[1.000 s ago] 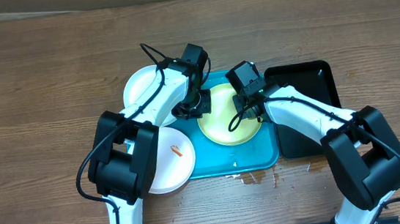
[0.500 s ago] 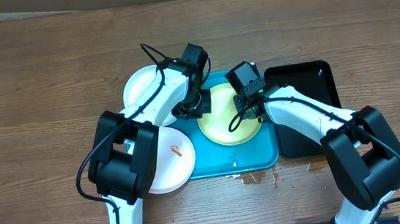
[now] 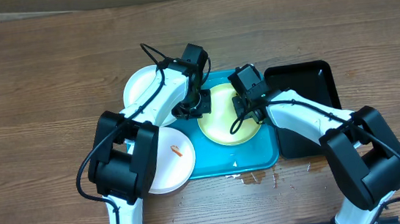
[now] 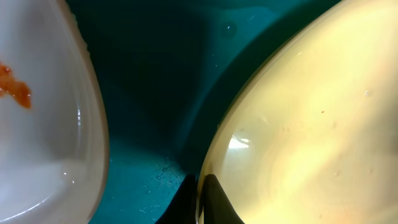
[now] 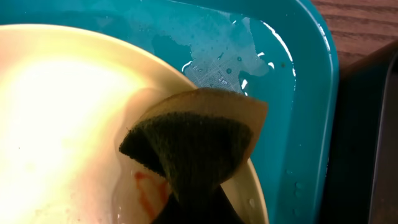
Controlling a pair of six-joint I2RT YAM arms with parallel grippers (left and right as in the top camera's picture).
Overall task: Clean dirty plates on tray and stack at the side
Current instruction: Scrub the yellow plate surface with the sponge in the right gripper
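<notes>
Left gripper [image 4: 200, 200]: the jaws are closed together on the left rim of the lime-rimmed plate [image 3: 222, 117], one dark finger on each side of the rim edge.

Right gripper [image 3: 244, 115]: the jaws are clamped on a folded sponge [image 5: 193, 146], dark green scouring face outward, tan face behind. The sponge is pressed against the right part of the lime-rimmed plate, just inside its rim. A red smear [image 5: 147, 188] lies on the plate surface directly beside the sponge.

The lime-rimmed plate lies inside the tray [image 3: 260, 158], in its right half. The tray floor next to the plate is wet, with a patch of suds [image 5: 217, 59] near the corner.

A smeared white plate [image 3: 168, 159] carries an orange-red mark and overlaps the front edge of the tray, near the lime-rimmed plate but apart from it. A clean white plate [image 3: 141, 92] lies at the upper left corner of the tray, partly under the left arm.

A black tray [image 3: 310, 109] lies on the worktop [image 3: 51, 89], touching the right side of the tray. Small wet spots [image 3: 254, 177] mark the worktop just in front of the tray.
</notes>
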